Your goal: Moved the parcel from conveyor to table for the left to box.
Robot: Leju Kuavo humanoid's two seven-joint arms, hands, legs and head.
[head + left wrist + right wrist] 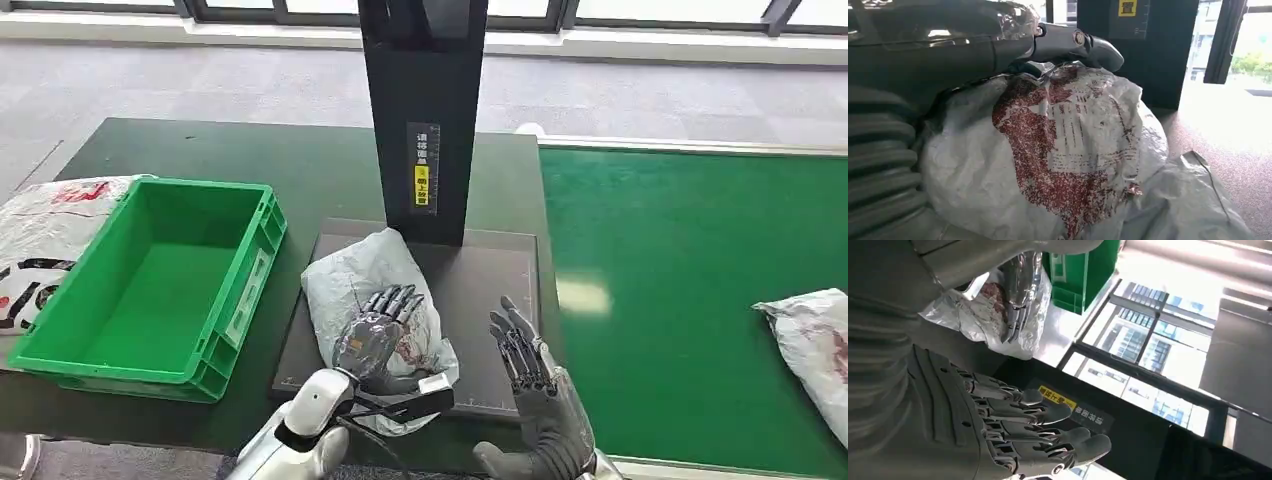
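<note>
The parcel point(350, 270), a crumpled grey-white plastic bag with red print, lies on the dark flat platform point(480, 290) in front of the black post. My left hand point(375, 335) rests on top of it, fingers stretched across the bag; the parcel still lies on the platform. In the left wrist view a finger point(1078, 42) reaches over the parcel point(1068, 150). My right hand point(525, 360) hovers to the right of the parcel, apart from it, fingers straight and holding nothing. The right wrist view shows the right hand point(1013, 435), the parcel point(983, 315) and the left hand's fingers point(1020, 295) on it.
An empty green crate point(255, 260) stands left of the platform on the dark table. A tall black post point(425, 120) rises behind the parcel. The green conveyor point(680, 300) lies to the right, with another bagged parcel point(815, 340) at its edge. A printed bag point(40, 230) lies far left.
</note>
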